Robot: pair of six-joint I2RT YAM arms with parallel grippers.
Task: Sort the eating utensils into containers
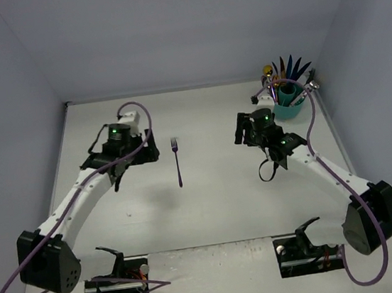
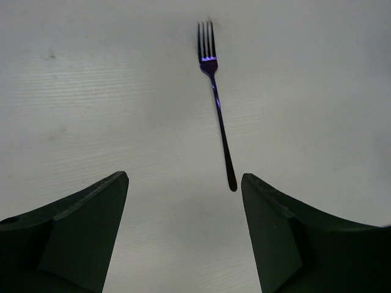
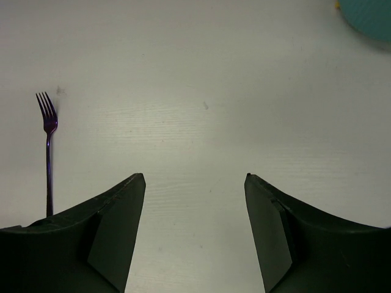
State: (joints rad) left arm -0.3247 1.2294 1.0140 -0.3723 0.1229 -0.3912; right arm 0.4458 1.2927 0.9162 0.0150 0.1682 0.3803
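One dark blue-purple fork lies flat on the white table between the two arms, tines pointing away. It also shows in the left wrist view and at the left of the right wrist view. The teal caddy stands at the far right corner with several utensils upright in it; its rim shows in the right wrist view. My left gripper is open and empty, its fingers high above the table, left of the fork. My right gripper is open and empty over bare table, right of the fork.
Grey walls close the table on three sides. Two black stands with cables sit at the near edge beside the arm bases. The purple cable of the right arm loops close to the caddy.
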